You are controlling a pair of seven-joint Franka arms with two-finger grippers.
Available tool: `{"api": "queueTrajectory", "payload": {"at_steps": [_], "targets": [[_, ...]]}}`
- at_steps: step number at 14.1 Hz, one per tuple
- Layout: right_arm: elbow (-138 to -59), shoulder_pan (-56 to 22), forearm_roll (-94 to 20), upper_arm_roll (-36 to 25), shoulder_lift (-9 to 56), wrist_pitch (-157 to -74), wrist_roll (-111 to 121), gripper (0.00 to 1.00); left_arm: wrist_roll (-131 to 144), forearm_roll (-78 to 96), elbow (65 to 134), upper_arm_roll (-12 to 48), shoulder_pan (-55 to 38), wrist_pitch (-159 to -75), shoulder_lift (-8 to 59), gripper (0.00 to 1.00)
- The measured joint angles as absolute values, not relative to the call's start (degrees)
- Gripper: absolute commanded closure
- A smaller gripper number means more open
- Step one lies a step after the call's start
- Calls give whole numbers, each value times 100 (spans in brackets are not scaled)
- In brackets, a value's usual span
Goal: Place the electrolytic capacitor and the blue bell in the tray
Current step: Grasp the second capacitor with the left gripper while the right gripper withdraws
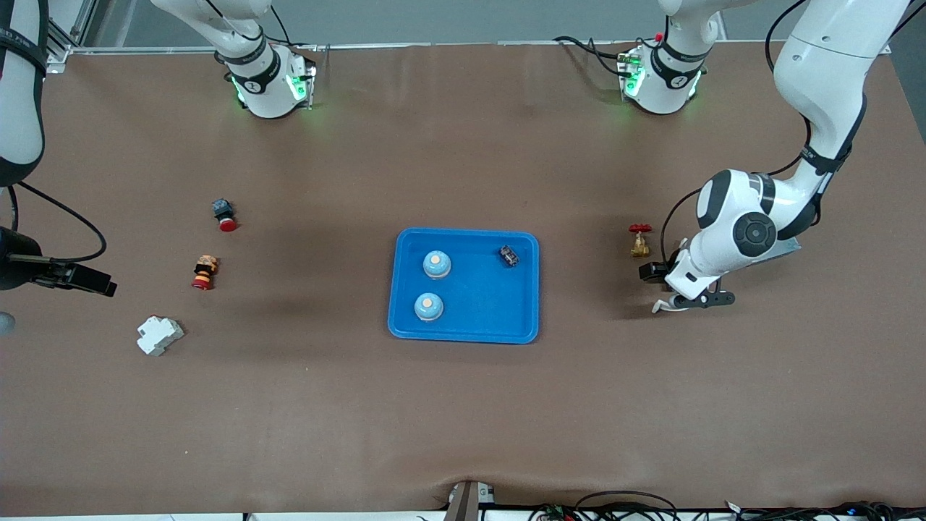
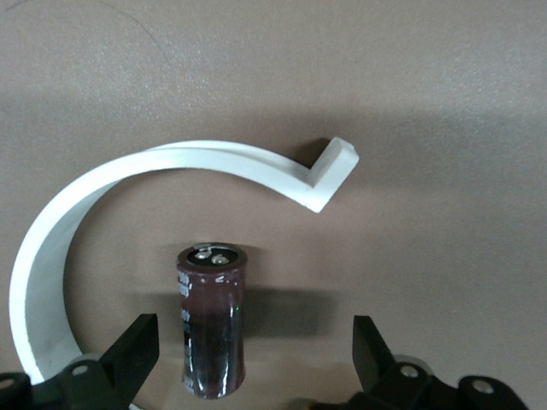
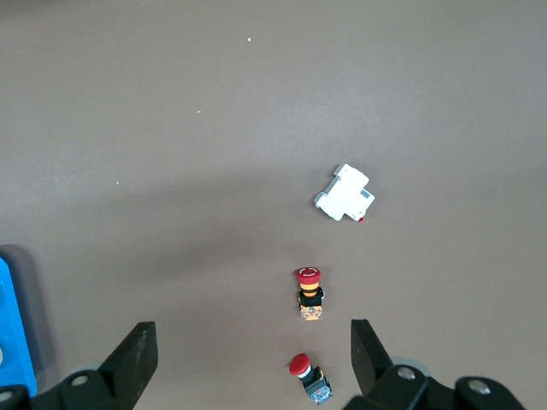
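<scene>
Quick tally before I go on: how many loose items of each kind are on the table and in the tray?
Blue bells: 2
Small dark part in tray: 1
Red-capped push buttons: 2
White breaker-like block: 1
Brass valve: 1
Electrolytic capacitor: 1
White curved piece: 1
Total: 9

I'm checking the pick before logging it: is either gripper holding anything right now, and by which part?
Nothing is held. The left gripper is open around the dark brown cylindrical capacitor, fingers apart from its sides. The right gripper hangs open over bare table.
</scene>
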State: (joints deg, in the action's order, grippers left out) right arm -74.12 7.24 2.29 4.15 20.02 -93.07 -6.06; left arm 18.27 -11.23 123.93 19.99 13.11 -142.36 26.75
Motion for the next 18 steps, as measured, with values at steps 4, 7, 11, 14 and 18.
{"api": "queueTrajectory", "payload": {"at_steps": [4, 7, 11, 14, 18], "targets": [[-7393, 740, 232, 402, 1780, -9283, -446, 0, 1829, -1123, 12397, 1998, 1323, -14236, 2675, 44], [-7393, 773, 232, 380, 1629, -9049, -206, 0, 1830, -1123, 12397, 1997, 1332, -14236, 2675, 70], [-7393, 870, 232, 341, 1553, -9035, -1, 0, 1831, -1123, 12396, 1996, 1336, -14236, 2674, 88], [-7394, 986, 232, 331, 1546, -9035, 228, 0, 1848, -1123, 12361, 1996, 1338, -14246, 2663, 94], [-7397, 1050, 232, 327, 1546, -9035, 331, 0, 2317, -1122, 12119, 2102, 1330, -13822, 2417, 95]]}}
